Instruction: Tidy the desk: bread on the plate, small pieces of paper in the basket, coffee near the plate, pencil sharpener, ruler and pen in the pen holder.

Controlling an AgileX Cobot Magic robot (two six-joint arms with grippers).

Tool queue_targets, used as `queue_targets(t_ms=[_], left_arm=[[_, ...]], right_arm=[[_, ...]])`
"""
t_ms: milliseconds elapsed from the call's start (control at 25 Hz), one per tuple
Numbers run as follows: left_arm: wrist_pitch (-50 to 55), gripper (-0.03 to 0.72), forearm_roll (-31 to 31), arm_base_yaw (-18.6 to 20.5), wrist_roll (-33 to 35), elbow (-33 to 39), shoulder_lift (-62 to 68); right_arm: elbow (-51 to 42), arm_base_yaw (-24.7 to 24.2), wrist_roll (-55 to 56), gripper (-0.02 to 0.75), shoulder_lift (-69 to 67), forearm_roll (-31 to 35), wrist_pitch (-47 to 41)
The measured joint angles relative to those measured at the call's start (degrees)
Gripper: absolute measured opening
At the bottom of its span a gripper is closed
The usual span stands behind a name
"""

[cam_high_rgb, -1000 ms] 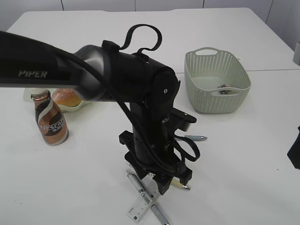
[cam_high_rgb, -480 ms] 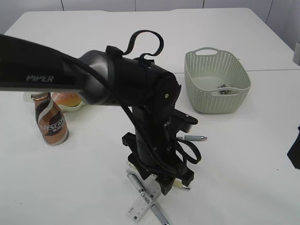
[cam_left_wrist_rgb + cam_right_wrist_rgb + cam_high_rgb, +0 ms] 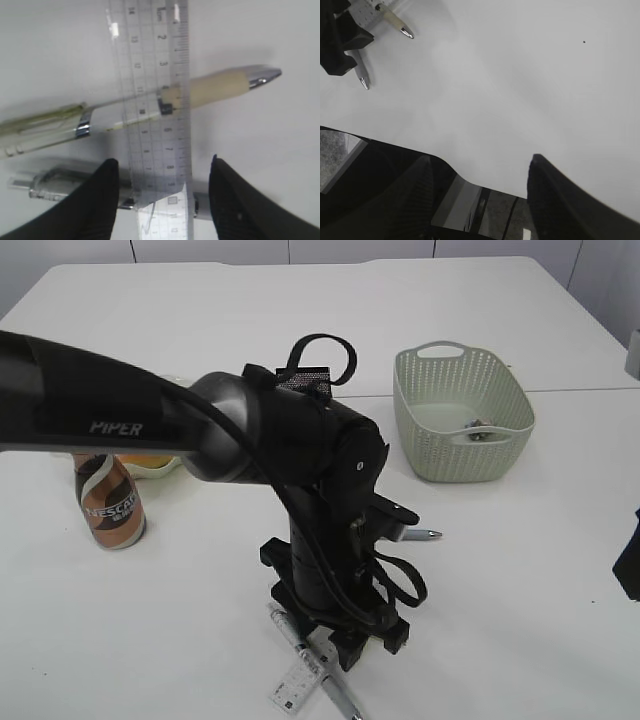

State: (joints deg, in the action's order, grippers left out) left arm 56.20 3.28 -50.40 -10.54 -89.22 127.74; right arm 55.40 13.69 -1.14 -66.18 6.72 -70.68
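Observation:
My left gripper (image 3: 162,161) hangs open just above the desk (image 3: 520,640), its fingertips on either side of the clear ruler (image 3: 155,100). The ruler lies across a beige-gripped pen (image 3: 220,87) and a second clear pen (image 3: 60,177). From outside, the ruler (image 3: 298,686) and one pen (image 3: 315,665) show below the left gripper (image 3: 355,640); another pen (image 3: 420,534) lies beside the arm. The coffee (image 3: 110,505) stands at the left by the plate (image 3: 165,468); the arm hides the bread. My right gripper (image 3: 477,165) is open and empty. The pen holder shows partly behind the left arm; the pencil sharpener is out of view.
The basket (image 3: 465,425) stands at the back right with a small crumpled grey piece of paper (image 3: 476,430) inside. The left arm (image 3: 250,430) spans the middle of the desk. The desk's front edge runs under my right gripper.
The left arm has come down, bringing its gripper over the ruler and pens; it now covers the bread and the beige pen's tip. The right arm is still.

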Motion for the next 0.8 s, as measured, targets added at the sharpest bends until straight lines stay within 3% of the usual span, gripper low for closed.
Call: queue_targets(t_ms=[360, 600, 800], left_arm=[[0.0, 0.417, 0.0, 0.0, 0.0, 0.0, 0.9], [-0.1, 0.275, 0.0, 0.0, 0.0, 0.0, 0.9], [0.0, 0.257, 0.0, 0.0, 0.0, 0.0, 0.9]], right_arm=[[0.0, 0.0, 0.0, 0.440, 0.0, 0.0, 0.0], [0.0, 0.0, 0.0, 0.440, 0.0, 0.0, 0.0], [0.0, 0.0, 0.0, 0.440, 0.0, 0.0, 0.0]])
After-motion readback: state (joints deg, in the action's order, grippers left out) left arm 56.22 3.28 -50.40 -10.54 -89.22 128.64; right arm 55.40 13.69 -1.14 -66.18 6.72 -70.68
